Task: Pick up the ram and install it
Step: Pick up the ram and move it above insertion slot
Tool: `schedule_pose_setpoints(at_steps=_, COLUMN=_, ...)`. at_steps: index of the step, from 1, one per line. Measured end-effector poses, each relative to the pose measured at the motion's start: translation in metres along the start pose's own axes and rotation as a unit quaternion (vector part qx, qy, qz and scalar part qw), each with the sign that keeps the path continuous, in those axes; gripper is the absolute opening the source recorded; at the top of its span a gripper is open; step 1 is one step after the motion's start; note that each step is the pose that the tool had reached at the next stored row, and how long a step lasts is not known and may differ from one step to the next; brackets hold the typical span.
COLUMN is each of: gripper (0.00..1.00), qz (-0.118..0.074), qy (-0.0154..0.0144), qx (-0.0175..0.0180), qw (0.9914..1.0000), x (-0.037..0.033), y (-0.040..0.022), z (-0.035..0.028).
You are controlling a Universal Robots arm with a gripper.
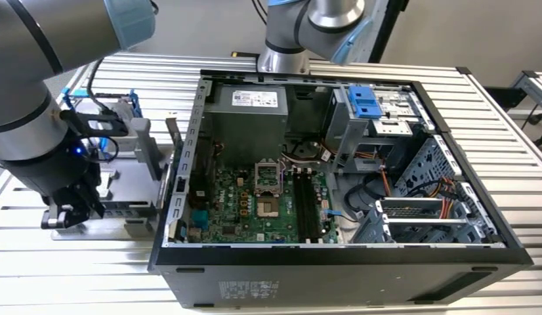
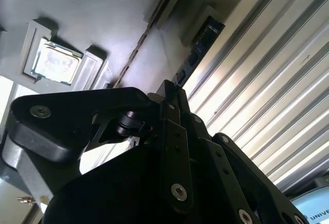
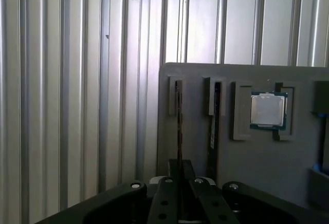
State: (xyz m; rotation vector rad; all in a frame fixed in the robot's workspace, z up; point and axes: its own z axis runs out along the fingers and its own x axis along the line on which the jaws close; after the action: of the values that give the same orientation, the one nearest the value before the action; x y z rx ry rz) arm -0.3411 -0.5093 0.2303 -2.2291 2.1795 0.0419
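The tool (image 1: pixel 65 215) is hanging low over the grey tray (image 3: pixel 257 167) on the ribbed counter (image 3: pixel 77 80), off to one side of the open computer case (image 1: pixel 341 269). Its fingers (image 3: pixel 174 175) are sitting closed on the thin ram, which is showing between them. The ram (image 3: pixel 216 116) is held on edge between the tool's tips at a slot of that tray, another thin board (image 3: pixel 178 111) is standing in the neighbouring slot, and a square processor chip (image 3: pixel 267 110) is resting on the ram's far side.
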Motion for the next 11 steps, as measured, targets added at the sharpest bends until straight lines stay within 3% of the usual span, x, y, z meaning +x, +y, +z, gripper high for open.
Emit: schedule_pose_setpoints(at_steps=11, gripper=0.0, qz=0.002, qy=0.0, qx=0.0, qw=1.0, x=-0.0005, y=0.0, z=-0.0154)
